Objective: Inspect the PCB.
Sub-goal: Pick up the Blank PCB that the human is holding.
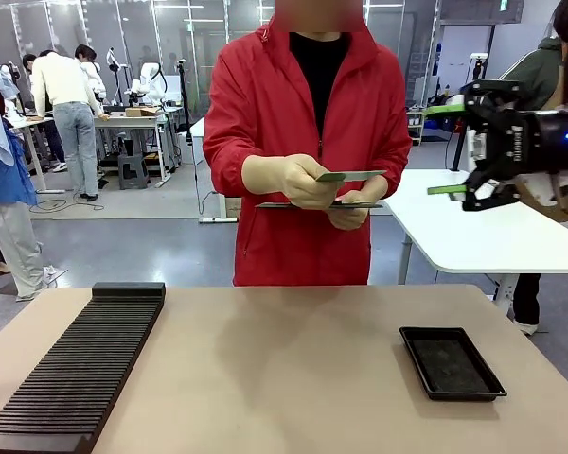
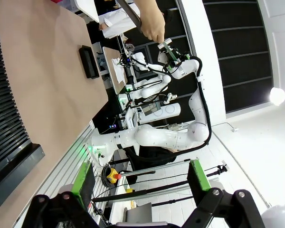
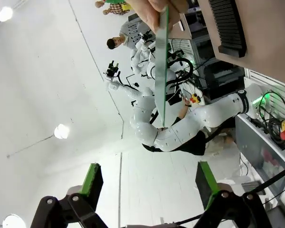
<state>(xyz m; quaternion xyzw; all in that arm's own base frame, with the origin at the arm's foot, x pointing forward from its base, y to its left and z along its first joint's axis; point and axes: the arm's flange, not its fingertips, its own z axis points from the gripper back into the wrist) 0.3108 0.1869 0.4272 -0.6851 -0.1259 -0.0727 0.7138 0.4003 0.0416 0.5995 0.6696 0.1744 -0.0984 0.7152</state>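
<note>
Tan tabletop point(image 1: 284, 388) spread below me, and both my grippers hung in the air above it. My right gripper point(image 1: 447, 149) had its green-padded fingers point(image 1: 442, 110) spread wide with nothing between them, raised at the right and turned toward the person at the far side. My left gripper point(image 2: 140, 178) was likewise parted and empty. Ahead of my right fingers, near but apart, the PCB point(image 1: 350, 176) was held flat in one of the person's hands point(image 1: 301, 180), just above a dark tablet point(image 1: 312, 204) that the other hand point(image 1: 352, 216) carried. Lower down, a black tray point(image 1: 452, 362) sat on the near right of the table, and a black slotted rack point(image 1: 76, 374) lay along the left.
</note>
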